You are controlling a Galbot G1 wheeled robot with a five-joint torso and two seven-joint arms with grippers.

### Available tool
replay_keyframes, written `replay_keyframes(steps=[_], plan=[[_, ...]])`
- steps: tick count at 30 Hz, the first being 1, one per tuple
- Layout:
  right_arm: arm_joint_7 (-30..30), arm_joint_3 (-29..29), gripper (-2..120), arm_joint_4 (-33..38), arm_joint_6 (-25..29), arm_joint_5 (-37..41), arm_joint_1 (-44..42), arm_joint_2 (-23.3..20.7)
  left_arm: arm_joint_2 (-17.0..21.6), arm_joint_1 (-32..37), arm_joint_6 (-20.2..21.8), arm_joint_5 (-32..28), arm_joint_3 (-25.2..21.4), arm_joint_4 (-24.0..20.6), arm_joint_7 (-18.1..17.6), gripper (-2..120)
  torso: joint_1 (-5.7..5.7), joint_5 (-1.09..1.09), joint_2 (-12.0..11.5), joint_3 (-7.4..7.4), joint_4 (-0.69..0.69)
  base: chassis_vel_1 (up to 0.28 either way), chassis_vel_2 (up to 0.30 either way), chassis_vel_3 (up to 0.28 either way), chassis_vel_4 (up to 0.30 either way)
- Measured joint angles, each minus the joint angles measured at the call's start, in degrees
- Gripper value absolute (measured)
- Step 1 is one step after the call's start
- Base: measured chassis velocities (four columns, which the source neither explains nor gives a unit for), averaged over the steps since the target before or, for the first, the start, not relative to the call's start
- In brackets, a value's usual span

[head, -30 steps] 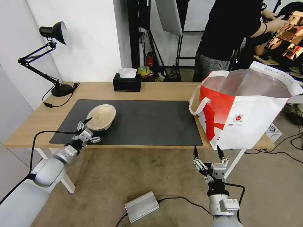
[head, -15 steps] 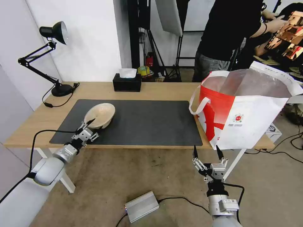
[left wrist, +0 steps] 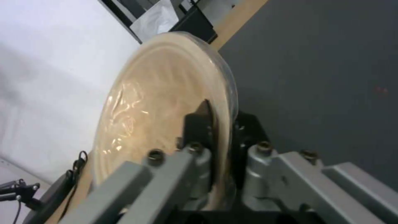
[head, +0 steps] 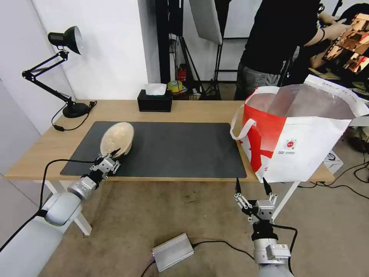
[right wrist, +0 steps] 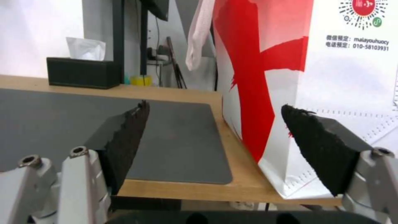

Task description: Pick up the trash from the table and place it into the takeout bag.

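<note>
Over mat's left end, left hand (head: 110,158) pinches beige bowl (head: 117,139) rim, prob. lifted; right hand (head: 251,186) spread wide.

A studio or lab: a softbox (head: 205,19) on light stands (head: 219,73) at top centre, cables (head: 357,173) on the floor.

Light-wood table (head: 200,109) under a dark grey mat (head: 180,148), black lamp (head: 63,69), tissue box (head: 155,100) and takeout bag (head: 303,150)
</note>
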Motion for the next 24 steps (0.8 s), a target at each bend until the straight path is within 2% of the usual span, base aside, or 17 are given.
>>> replay_keyframes(steps=[3,16,24], plan=[[0.0,0.0,82,-0.1,0.0,0.0,0.0,0.0,0.1,0.0,0.0,0.0,-0.2,0.0,0.1,1,0.00,0.00,0.0,0.00,0.00,0.000,0.000,0.000,0.000],[0.1,0.1,80,-0.2,0.1,0.0,0.0,0.0,0.2,0.5,-0.1,-0.1,-0.8,-1.0,0.4,1,0.00,-0.01,0.0,0.00,0.00,0.000,0.000,0.000,0.000],[0.1,0.1,79,0.2,0.1,0.0,0.2,0.0,1.9,0.8,-1.1,-0.5,-2.6,-4.4,1.7,1,0.01,0.00,0.0,0.00,0.00,0.000,0.000,0.000,0.000]])
